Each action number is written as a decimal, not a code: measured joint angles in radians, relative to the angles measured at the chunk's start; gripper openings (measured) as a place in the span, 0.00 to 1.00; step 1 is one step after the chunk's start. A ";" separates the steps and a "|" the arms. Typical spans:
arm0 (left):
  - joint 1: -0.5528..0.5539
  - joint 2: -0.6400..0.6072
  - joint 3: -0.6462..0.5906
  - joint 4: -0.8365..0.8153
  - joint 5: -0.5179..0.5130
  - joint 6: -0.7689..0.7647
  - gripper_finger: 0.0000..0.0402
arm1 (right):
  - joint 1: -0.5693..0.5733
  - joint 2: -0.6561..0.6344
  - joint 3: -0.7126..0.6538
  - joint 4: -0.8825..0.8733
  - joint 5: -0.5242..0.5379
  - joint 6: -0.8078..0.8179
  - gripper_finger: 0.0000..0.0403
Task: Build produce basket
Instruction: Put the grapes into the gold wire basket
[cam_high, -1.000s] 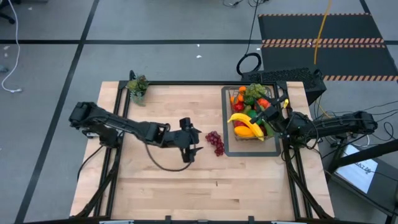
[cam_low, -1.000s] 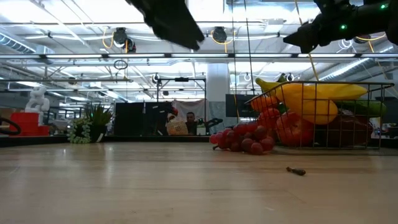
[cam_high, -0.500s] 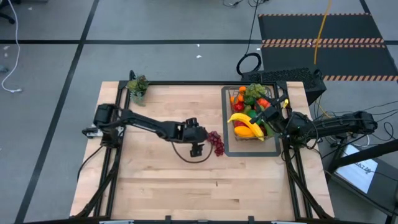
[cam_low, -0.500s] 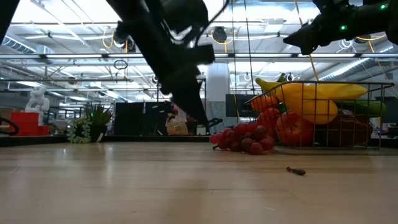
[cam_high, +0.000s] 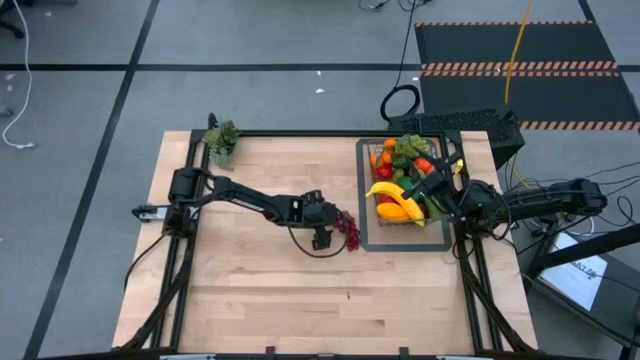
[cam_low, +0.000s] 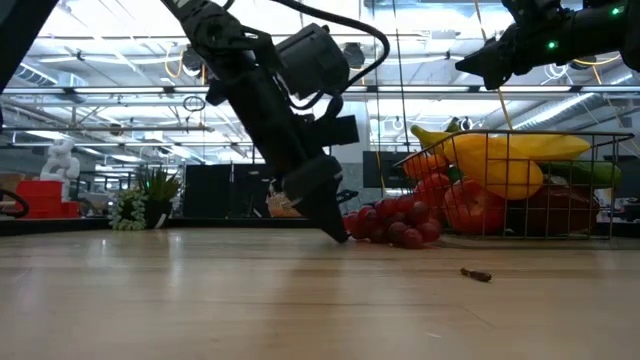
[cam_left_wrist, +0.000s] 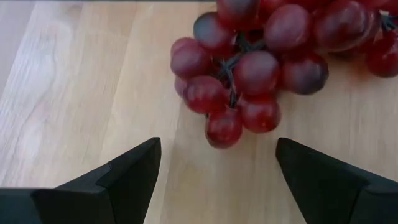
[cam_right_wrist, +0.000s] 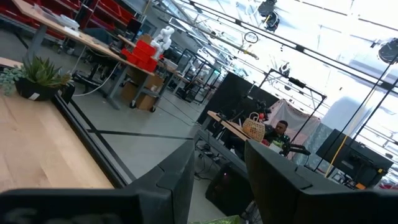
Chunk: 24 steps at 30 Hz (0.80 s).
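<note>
Left gripper (cam_left_wrist: 214, 174) low at the desk (cam_high: 250, 290), jaws wide, one bunch of red-purple grapes (cam_left_wrist: 273, 59) just ahead of the fingertips (cam_left_wrist: 134, 168), not between them, lying just left of the basket (cam_high: 405, 190). Basket holds one banana (cam_low: 500, 150), a mango (cam_high: 393, 210), oranges, greens, other produce piled too tight to count. Right gripper (cam_high: 440, 185) hovers over the basket, jaws slightly apart, holding nothing.

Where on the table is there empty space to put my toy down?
The near half of the wooden table is bare, and so is the far stretch between the small potted plant and the flat dark tray. It is crowded by the full wire-mesh basket, where the left gripper hovers open at the red grapes.
</note>
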 joint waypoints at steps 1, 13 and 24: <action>0.000 0.001 0.000 0.007 0.000 0.003 0.81 | 0.000 0.000 0.000 0.000 0.000 0.000 0.33; 0.005 0.038 0.000 0.083 0.008 0.026 0.66 | 0.000 0.000 0.000 0.000 0.000 0.000 0.33; 0.004 0.052 0.003 0.092 0.014 0.073 0.30 | 0.000 0.000 0.000 0.000 0.000 -0.005 0.33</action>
